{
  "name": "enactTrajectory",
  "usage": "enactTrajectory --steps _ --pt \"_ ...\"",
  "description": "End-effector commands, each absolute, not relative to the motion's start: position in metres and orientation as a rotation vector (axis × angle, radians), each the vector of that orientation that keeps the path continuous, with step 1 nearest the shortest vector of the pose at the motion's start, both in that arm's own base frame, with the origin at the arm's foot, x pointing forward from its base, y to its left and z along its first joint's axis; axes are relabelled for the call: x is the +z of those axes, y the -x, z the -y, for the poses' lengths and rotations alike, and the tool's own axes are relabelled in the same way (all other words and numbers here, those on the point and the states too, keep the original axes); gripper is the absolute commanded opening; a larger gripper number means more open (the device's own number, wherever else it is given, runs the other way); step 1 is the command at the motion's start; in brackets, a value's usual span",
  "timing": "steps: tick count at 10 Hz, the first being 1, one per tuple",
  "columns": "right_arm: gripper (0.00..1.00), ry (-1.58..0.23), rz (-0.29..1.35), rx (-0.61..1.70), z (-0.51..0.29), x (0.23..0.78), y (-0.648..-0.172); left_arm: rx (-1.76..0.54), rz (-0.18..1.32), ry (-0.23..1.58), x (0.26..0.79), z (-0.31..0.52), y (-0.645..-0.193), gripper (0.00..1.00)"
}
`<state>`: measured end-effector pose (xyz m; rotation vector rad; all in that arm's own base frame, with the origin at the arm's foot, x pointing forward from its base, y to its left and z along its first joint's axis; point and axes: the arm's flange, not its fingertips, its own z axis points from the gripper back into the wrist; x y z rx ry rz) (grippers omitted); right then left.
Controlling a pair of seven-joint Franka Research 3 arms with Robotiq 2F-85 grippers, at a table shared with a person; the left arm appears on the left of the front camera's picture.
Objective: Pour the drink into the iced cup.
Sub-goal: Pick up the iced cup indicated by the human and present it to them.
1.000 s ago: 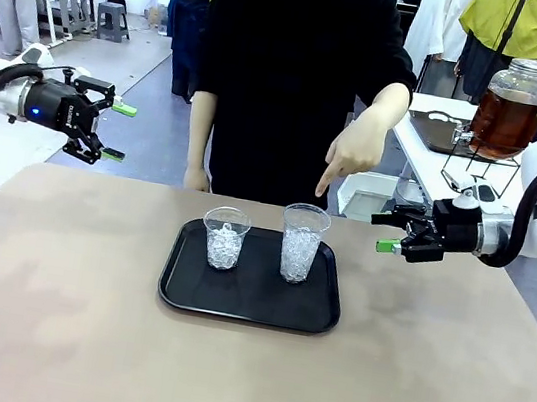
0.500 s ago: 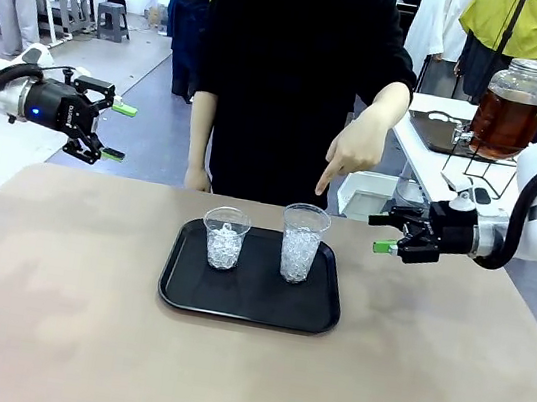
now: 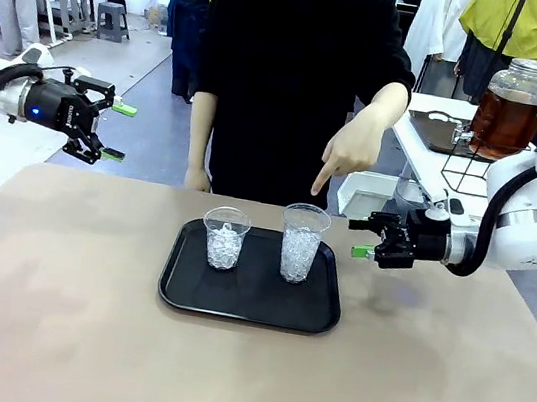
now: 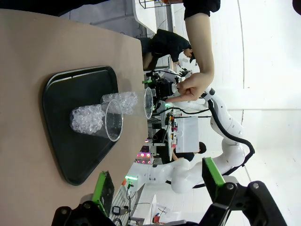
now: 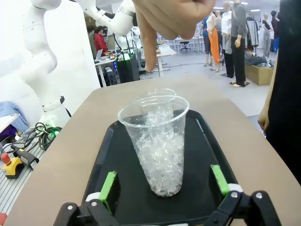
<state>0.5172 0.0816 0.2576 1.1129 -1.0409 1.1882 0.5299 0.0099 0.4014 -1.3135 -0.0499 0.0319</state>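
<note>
Translucent amber drink (image 3: 504, 123) in glass jar (image 3: 532, 73)

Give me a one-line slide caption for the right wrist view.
Open right gripper faces an iced cup on the black tray while a person's hand points down at it.

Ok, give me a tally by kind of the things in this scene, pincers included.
Iced cups: 2
Black tray: 1
Jar of amber drink: 1
Left pincer and right pincer, both open: 2
Total: 6
</note>
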Motion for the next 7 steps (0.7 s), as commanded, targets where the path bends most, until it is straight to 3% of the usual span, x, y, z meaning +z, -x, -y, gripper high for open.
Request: enactTrajectory --steps 1,7 --pt "1.0 -1.119 1.107 1.194 -0.094 0.252 -0.523 0.035 0.052 1.312 0.402 -0.01 -0.528 1.0" --pt "1.0 -1.156 1.085 1.196 -0.123 0.235 -0.53 0.035 0.052 1.312 0.402 -0.01 -0.528 1.0"
